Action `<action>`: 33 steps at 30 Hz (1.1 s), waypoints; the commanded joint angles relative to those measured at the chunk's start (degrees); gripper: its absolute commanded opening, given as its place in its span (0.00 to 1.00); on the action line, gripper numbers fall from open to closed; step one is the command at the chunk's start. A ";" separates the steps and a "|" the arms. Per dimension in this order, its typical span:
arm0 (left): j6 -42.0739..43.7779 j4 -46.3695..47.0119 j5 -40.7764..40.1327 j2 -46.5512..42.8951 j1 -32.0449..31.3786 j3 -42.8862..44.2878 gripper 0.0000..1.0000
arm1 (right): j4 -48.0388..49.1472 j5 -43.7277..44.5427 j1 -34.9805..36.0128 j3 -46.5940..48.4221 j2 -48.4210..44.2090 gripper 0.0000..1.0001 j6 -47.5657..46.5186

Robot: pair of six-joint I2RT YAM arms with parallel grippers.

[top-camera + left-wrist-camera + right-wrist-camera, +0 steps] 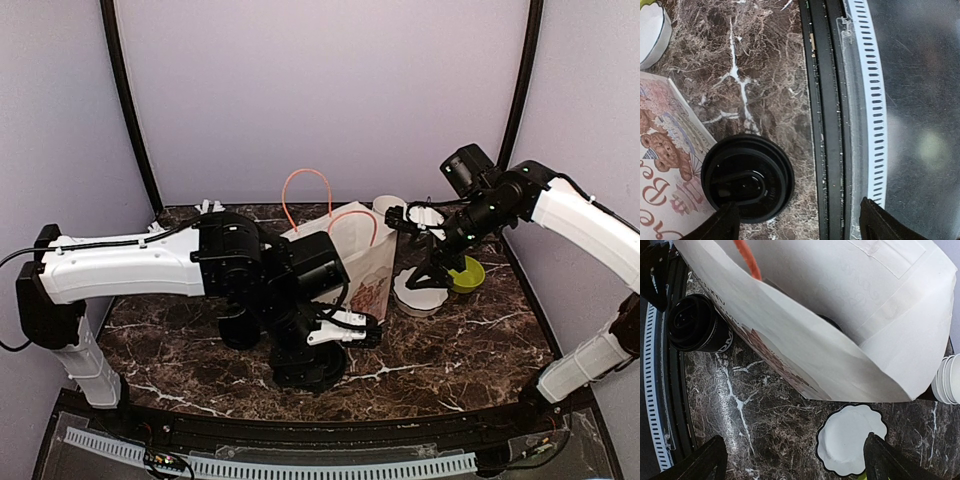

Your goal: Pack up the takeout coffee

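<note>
My left tool (799,224), spread, hangs by the takeout coffee (747,177): probably light, crushable paper, so I'd pinch its wall gently, high up.

left arm (120,270): white moulded link shells, matte black joint housings, 1 thin black cable (120,240) along the top of the long shell. right arm (585,220): same white shells and black joints, with a black camera block (468,166) at the wrist. left fingers (715,226) and right fingers (707,462): matte black, wedge-shaped, 2 each.
</note>
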 commanded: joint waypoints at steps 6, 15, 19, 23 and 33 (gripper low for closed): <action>3.63 4.00 -9.43 2.79 -0.03 0.22 0.89 | 1.85 0.38 -0.32 0.81 0.33 0.96 0.84; 3.77 4.93 -12.51 4.46 0.59 -1.62 0.91 | 2.27 -0.32 -0.33 0.11 1.30 0.96 0.45; 3.60 5.47 -13.66 5.08 1.25 -2.33 0.91 | 2.07 -0.80 -0.33 -0.04 1.55 0.96 0.49; 3.35 5.90 -14.61 5.21 1.73 -2.83 0.91 | 2.35 -0.82 -0.33 -0.70 1.19 0.96 0.50; 2.01 6.71 -14.67 4.69 3.81 -3.51 0.92 | 2.63 -0.81 -0.28 -1.72 0.98 0.96 0.62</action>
